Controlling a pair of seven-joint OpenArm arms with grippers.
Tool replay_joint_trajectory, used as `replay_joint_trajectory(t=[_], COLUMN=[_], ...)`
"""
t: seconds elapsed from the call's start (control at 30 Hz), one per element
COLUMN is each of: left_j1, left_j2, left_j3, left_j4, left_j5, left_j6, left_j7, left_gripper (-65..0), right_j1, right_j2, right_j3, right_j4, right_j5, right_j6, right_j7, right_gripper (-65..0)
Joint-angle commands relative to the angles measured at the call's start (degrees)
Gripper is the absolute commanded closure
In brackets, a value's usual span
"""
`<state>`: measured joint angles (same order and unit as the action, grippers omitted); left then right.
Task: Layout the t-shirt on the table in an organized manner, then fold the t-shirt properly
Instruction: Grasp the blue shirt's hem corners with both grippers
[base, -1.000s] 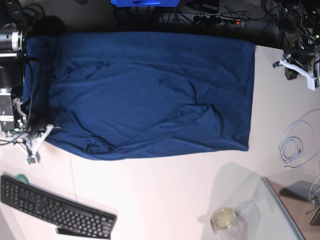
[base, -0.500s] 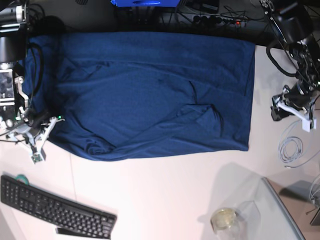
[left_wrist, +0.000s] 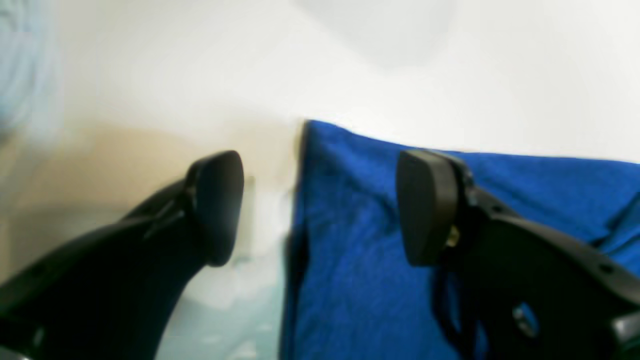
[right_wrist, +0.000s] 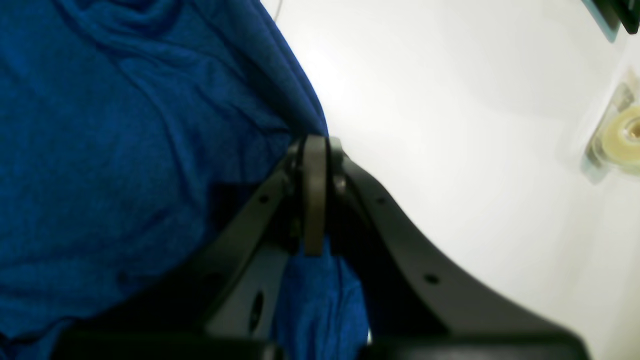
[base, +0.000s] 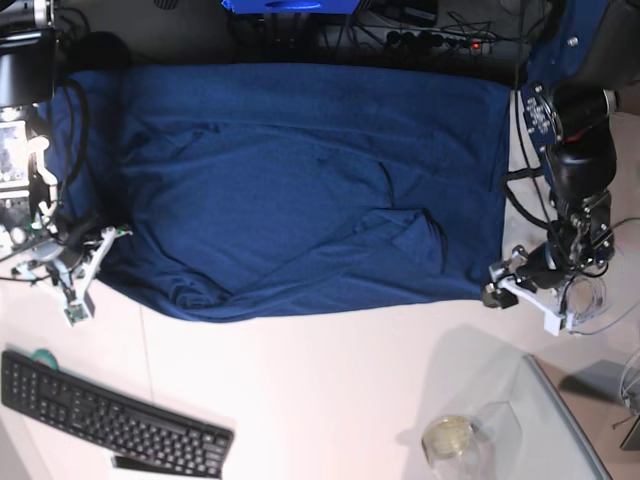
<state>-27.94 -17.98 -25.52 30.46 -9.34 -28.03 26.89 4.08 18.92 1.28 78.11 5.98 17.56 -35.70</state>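
Left gripper (base: 515, 288) has come down to the t-shirt (base: 300, 180) corner, jaws apart; right gripper (right_wrist: 315, 195) stays clamped on its hem.

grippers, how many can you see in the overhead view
2. The right gripper is at the picture's left, at the t-shirt's lower corner. The left gripper is at the picture's right, by the shirt's other lower corner.

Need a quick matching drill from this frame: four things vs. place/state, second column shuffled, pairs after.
Things:
1. left hand
2. right hand
3. t-shirt
4. keyboard

Place or state:
A. spread over the table, wrinkled
B. open at the shirt's corner
C. on bare tabletop, near edge
D. shut on the shirt's edge

Pairs: 1-B, 2-D, 3-A, 4-C
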Motion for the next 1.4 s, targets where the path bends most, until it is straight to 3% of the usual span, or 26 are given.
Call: replay_joint_trajectory(t=[0.0,0.07,0.17,0.43,0.53,0.67,0.73,0.8,0.93,1.03,1.17,1.23,1.37], left_j1=[-2.61,-5.42,-7.26,-7.7,-7.62,-6.74,-6.39,-6.21,-7.0,-7.26,-4.89,-2.52,4.25], left_j2=[-1.32,-1.41,-1.23,2.11,2.29,2.29,2.29,2.02,1.85,1.93,2.46,3.16,4.13], left_j3=[-0.02,0.07,0.07,0.16,0.16,0.16,0.16,0.16,0.16,0.16,-0.2,-0.46,0.07], left_j4=[-2.9,-10.19,-14.94,-14.94,-15.03,-15.03,-15.03,-15.12,-14.59,-10.63,0.53,7.65,21.37], left_j5=[0.07,1.74,4.46,5.52,5.52,5.52,5.52,5.52,5.61,5.61,4.82,4.29,-1.86], left_j6=[1.17,3.37,3.9,3.9,3.9,4.43,7.5,9.17,9.17,9.0,4.43,4.08,3.99], left_j7=[-2.24,-6.37,-11.2,-12.17,-12.26,-13.31,-15.33,-16.13,-15.77,-12.43,-3.29,1.02,7.52], left_gripper=[-45.6,-45.6,-45.6,-45.1,-36.4,-13.7,-1.0,0.0,0.0,0.0,0.0,0.0,0.0], right_j1=[0.71,0.63,0.63,0.71,0.71,0.63,0.63,0.63,1.15,2.21,2.82,2.74,2.65], right_j2=[0.82,0.82,0.82,0.73,0.73,0.73,0.73,0.73,0.73,0.82,1.08,1.17,1.17], right_j3=[0.35,0.44,0.44,0.44,0.44,0.44,0.44,0.44,0.44,0.44,0.44,0.44,0.44], right_j4=[1.23,1.41,1.41,1.32,1.32,1.32,1.32,1.06,0.8,0.8,0.8,0.8,0.8], right_j5=[0.04,-0.04,-0.04,0.04,0.04,0.13,0.13,0.13,-0.04,-0.13,-0.13,-0.13,-0.13], right_j6=[-0.2,-0.2,-0.2,-0.2,-0.2,-0.2,-0.2,-0.2,-0.2,-0.2,-0.2,-0.2,-0.2], right_j7=[1.11,1.11,1.2,1.2,1.2,1.2,1.29,1.29,1.29,1.37,1.37,1.37,1.37], right_gripper=[0.0,0.0,0.0,0.0,0.0,0.0,0.0,0.0,0.0,0.0,0.0,0.0,0.0])
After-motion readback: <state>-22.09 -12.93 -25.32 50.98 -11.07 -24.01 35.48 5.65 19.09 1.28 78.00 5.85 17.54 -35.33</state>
